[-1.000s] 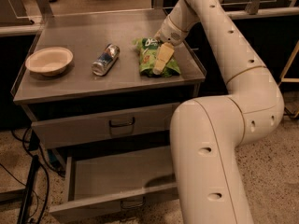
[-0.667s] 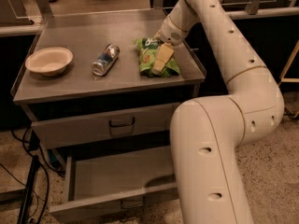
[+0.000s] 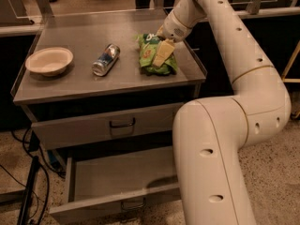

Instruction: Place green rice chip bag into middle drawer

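Note:
The green rice chip bag [image 3: 148, 56] lies flat on the cabinet's top surface, right of centre. My gripper [image 3: 162, 53] is down on the bag, resting on its right half, with the arm reaching in from the upper right. The middle drawer [image 3: 117, 176] is pulled open below, and its grey inside is bare. Its small dark handle [image 3: 132, 204] shows at the front edge. My arm's large lower links [image 3: 211, 158] cover the drawer's right end.
A silver-blue can [image 3: 106, 59] lies on its side left of the bag. A pale bowl [image 3: 49, 61] sits at the far left of the top. The upper handled drawer [image 3: 112, 125] is closed. Dark cables [image 3: 28, 191] run along the floor at the left.

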Motion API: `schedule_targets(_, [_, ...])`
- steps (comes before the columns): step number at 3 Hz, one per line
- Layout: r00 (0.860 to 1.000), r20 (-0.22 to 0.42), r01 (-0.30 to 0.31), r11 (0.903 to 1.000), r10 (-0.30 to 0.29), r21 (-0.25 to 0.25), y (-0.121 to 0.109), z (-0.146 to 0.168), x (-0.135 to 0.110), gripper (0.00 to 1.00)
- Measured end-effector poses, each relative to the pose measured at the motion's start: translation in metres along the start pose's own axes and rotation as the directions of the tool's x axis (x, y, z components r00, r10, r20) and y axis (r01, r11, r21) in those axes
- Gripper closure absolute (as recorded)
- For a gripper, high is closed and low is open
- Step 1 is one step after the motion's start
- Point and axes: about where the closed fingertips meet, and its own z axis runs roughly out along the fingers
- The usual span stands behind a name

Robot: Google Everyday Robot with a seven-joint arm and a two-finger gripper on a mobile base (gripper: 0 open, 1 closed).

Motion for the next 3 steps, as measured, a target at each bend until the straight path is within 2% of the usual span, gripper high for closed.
schedule_targets(1, [0.997,0.076,0.023,0.9996,-0.024,0.015,0.007,-0.023,-0.014,1.00])
schedule_targets(2, [0.989,0.141,0.046,0.9986,-0.049,0.025,0.019,-0.047,-0.026,1.00])
schedule_targets(3, [0.988,0.145,0.047,0.9984,-0.051,0.033,0.016,-0.046,-0.029,1.00])
